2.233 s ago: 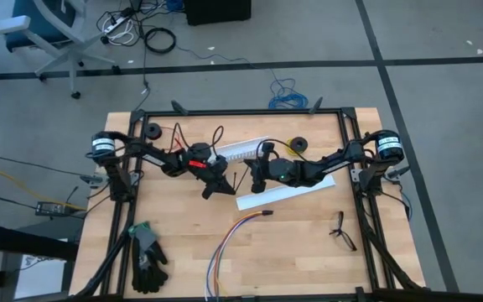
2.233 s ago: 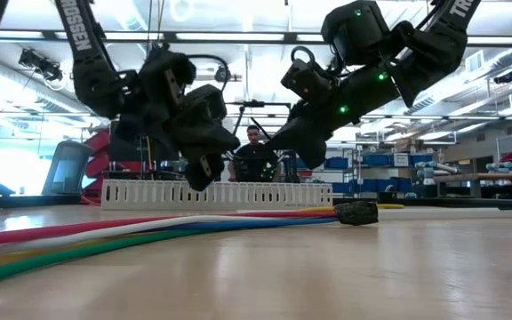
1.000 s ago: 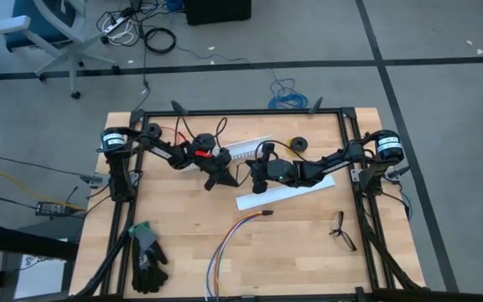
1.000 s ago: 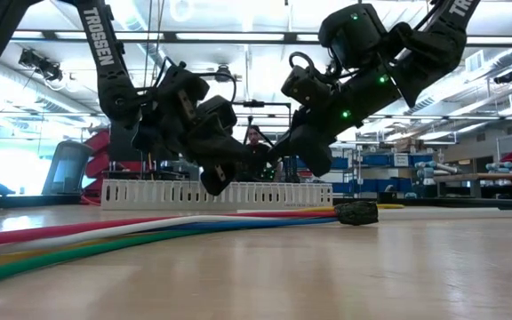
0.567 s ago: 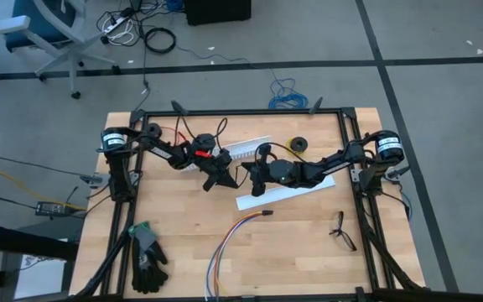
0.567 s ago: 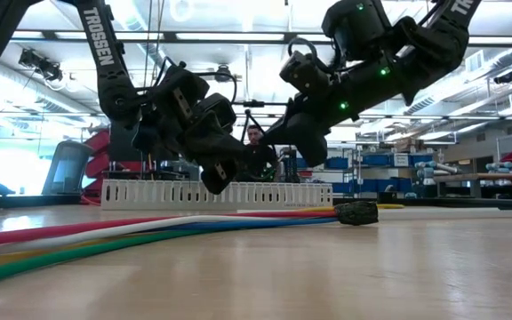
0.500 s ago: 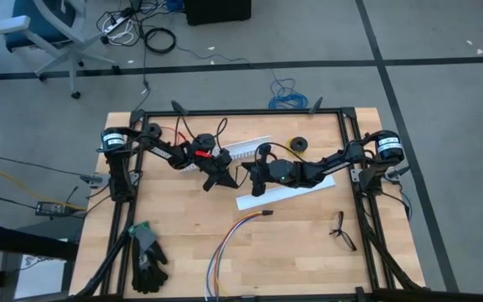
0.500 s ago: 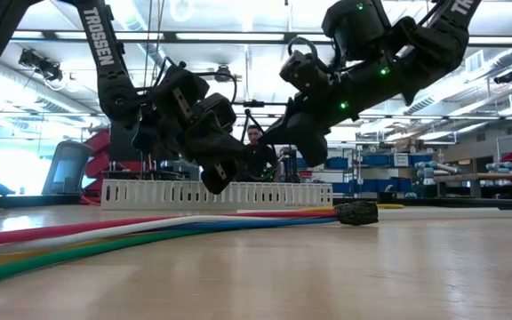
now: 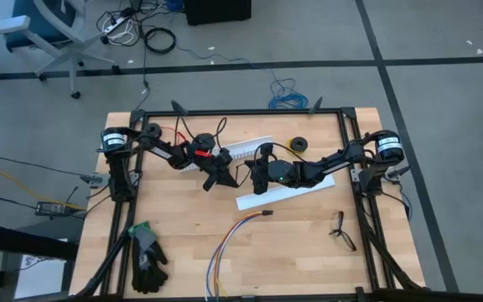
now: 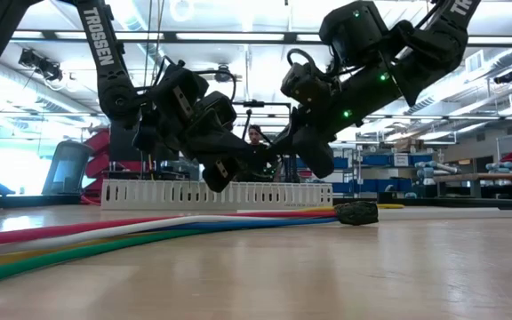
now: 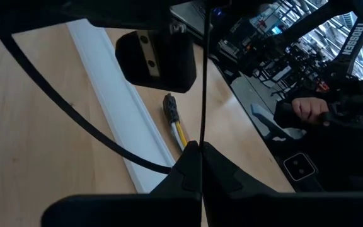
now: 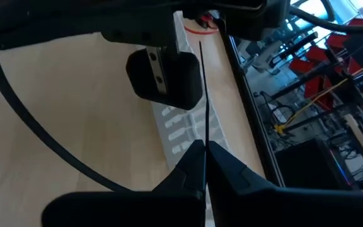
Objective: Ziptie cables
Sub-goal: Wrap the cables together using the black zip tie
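Ziptie point(image 11: 203, 75) pinched by both clenched tools; arm point(image 10: 105, 53) reads "TROSSEN".

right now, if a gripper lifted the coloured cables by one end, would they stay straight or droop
Probably droop: the cables are thin separate strands, already curved and fanned on the table. Likely light, so a push would skew them. Their end connector might drag behind.

Ziptie point(image 12: 202, 94): black. Cables point(image 9: 225, 249): red, orange, yellow, green, blue, white. Channels point(image 9: 268, 195): white, one slotted. Glove point(image 9: 148, 260): black, green cuff. Table point(image 9: 292, 243): pale wood grain, black frame. Arms: black, white lettering, green lights.
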Controlling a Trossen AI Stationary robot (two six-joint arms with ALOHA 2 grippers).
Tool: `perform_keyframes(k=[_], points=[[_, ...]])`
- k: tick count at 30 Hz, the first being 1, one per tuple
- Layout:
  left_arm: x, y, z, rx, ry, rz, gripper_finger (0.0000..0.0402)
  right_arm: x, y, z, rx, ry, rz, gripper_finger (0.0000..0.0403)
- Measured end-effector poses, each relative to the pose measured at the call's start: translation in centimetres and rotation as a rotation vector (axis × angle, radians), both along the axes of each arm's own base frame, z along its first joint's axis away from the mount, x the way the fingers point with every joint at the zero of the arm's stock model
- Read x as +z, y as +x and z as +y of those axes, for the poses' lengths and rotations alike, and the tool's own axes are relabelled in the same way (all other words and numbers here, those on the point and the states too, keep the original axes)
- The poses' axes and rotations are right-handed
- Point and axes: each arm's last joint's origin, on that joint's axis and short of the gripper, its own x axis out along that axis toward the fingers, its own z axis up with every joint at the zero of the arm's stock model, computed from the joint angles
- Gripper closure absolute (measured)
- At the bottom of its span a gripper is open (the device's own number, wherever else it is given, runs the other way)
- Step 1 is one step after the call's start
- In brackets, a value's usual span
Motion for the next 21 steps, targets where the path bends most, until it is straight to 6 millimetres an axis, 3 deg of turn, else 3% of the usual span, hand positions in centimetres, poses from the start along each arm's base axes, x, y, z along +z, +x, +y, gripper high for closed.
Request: perform_keyframes(k=[8,21], points=[[-0.01,0.0,-0.01,-0.001,0.002,-0.001,0.0402,0.03,0.16,0.31,0.097,0.043,-0.011,0.0403],[-0.02,0.0,-0.01,0.0,0.002,0.0,0.0402,0.71,0.38,0.3,0.089,0.038,-0.088,0.0403]])
